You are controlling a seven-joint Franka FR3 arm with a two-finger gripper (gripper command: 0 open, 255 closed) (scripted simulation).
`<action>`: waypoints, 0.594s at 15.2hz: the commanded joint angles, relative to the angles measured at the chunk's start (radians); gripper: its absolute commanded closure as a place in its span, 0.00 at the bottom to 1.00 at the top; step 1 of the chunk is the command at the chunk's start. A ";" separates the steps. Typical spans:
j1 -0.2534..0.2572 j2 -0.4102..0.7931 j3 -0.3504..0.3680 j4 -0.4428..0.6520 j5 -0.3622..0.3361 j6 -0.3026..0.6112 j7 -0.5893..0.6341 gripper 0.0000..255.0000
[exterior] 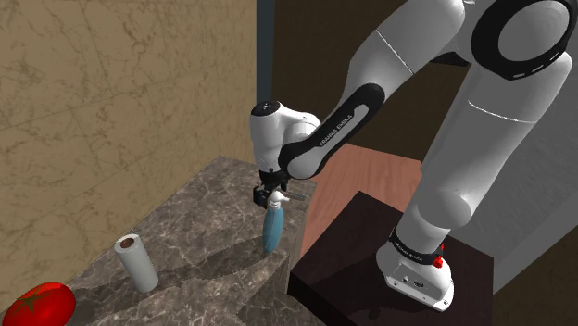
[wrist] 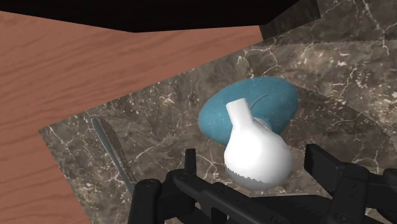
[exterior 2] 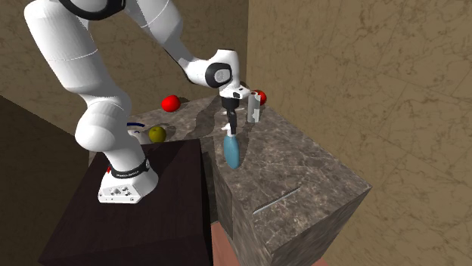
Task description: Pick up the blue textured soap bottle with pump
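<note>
A blue textured soap bottle (exterior: pixel 272 231) with a white pump top (exterior: pixel 281 199) stands upright on the marble counter (exterior: pixel 199 218), close to the edge nearest the stand. My gripper (exterior: pixel 270 195) hangs straight over it, pointing down. In the wrist view the white pump head (wrist: pixel 256 151) lies between the two black fingers (wrist: pixel 189 167), which stand apart with a gap on each side, so my gripper (wrist: pixel 257 164) is open and not touching it. The blue body (wrist: pixel 261 102) shows beyond the pump. The second exterior view has the bottle (exterior 2: pixel 231 151) just under the gripper (exterior 2: pixel 229 123).
A white paper roll (exterior: pixel 138 263) and a red fruit (exterior: pixel 37 305) sit toward the counter's near left end. A slim grey utensil (exterior 2: pixel 274 202) lies at the counter's other end. The dark stand (exterior: pixel 357 264) sits close beside the counter, with wood floor (exterior: pixel 366 181) between.
</note>
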 commanded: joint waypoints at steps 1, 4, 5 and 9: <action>-0.001 0.007 0.000 -0.002 -0.007 0.009 0.006 0.00; -0.001 0.007 0.000 -0.001 -0.007 0.008 0.005 1.00; -0.001 0.007 0.000 -0.001 -0.007 0.008 0.005 1.00; -0.001 0.008 0.000 -0.001 -0.007 0.008 0.005 1.00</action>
